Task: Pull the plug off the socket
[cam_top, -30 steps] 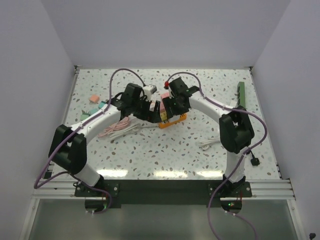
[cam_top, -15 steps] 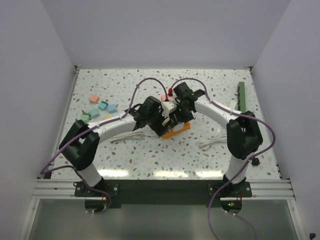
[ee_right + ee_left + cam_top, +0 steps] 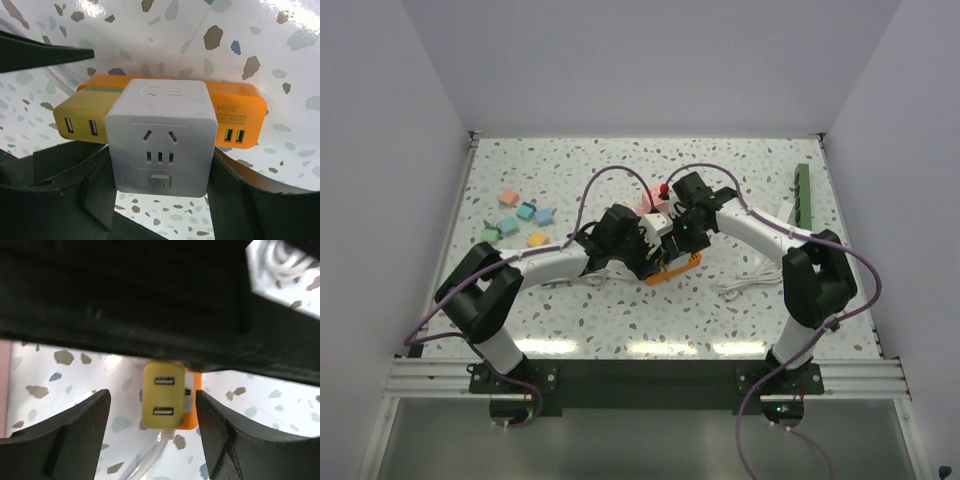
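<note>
Moved in, left gripper (image 3: 152, 401) straddles the yellow USB plug (image 3: 161, 390), jaws apart, as right gripper (image 3: 159, 172) clamps the white cube socket (image 3: 159, 130)

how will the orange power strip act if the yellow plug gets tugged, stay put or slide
It will mostly stay put: the orange power strip looks like a small plastic bar held in place through the white adapter in my right gripper. With the bulky white adapter on top, it may still tip a little.
</note>
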